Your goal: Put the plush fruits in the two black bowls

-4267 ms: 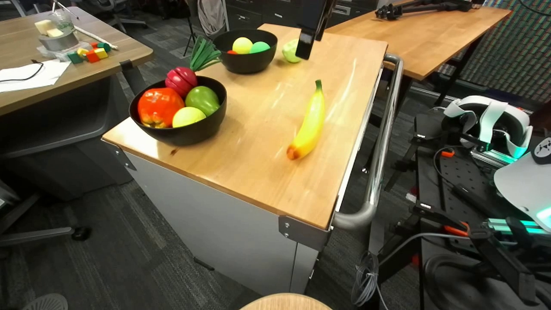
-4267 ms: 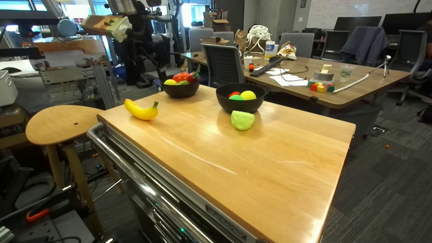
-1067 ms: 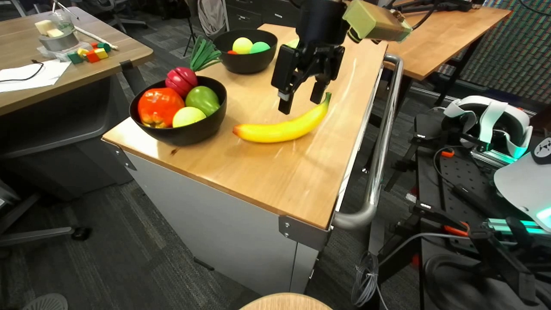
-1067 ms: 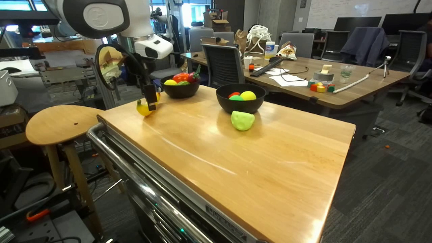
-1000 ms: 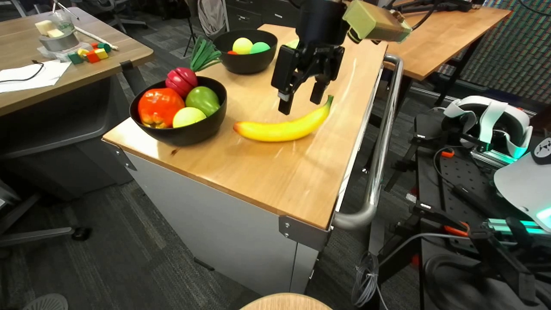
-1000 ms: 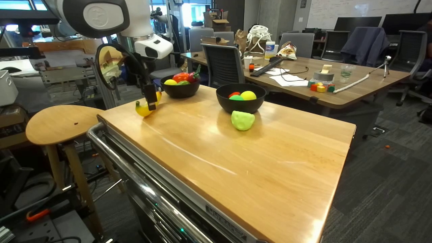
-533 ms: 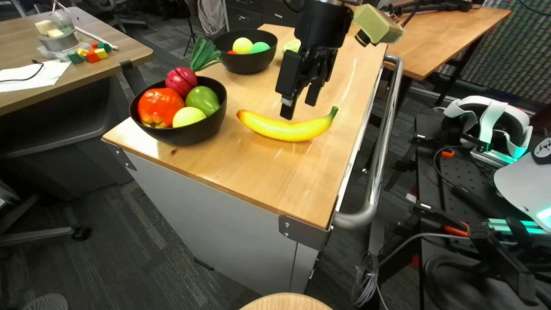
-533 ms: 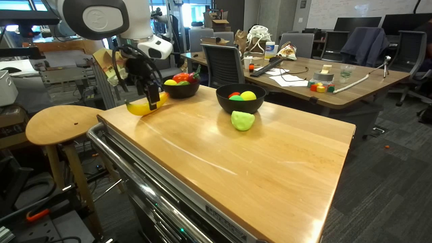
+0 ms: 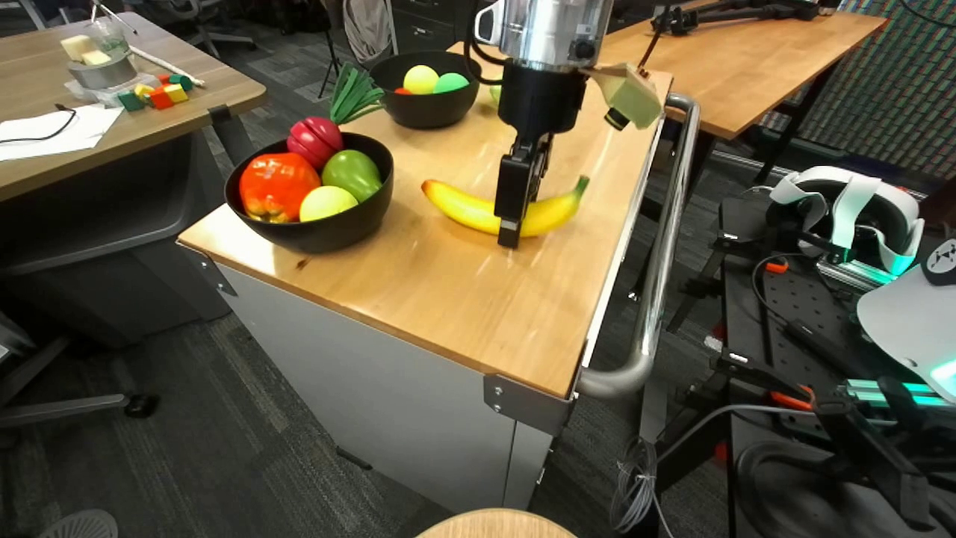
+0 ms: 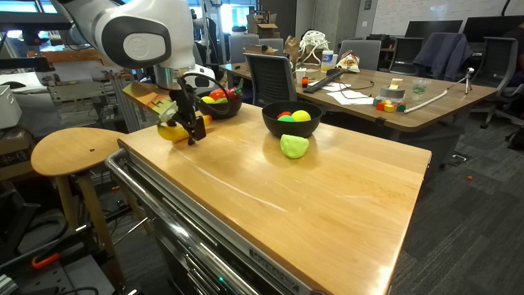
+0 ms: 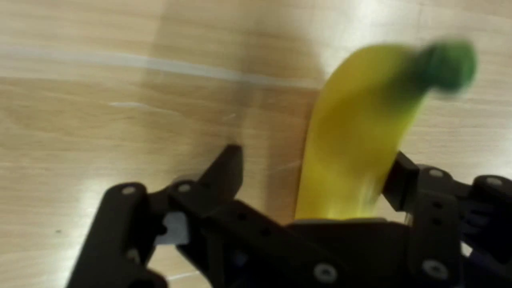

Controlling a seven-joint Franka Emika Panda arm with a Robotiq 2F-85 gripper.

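The claw [image 11: 314,176] straddles the yellow banana [image 9: 463,208], fingers apart, 1 right beside the fruit, contact unclear, 1 clear of it. The banana lies on the wooden cart top [image 9: 418,291] between the edge with the metal rail [image 9: 663,261] and a fruit-filled black bowl [image 9: 328,237] at the opposite corner. Along the edge opposite the rail stands the 2nd fruit-filled bowl [image 10: 292,129], a light green fruit [image 10: 294,146] just beside it.
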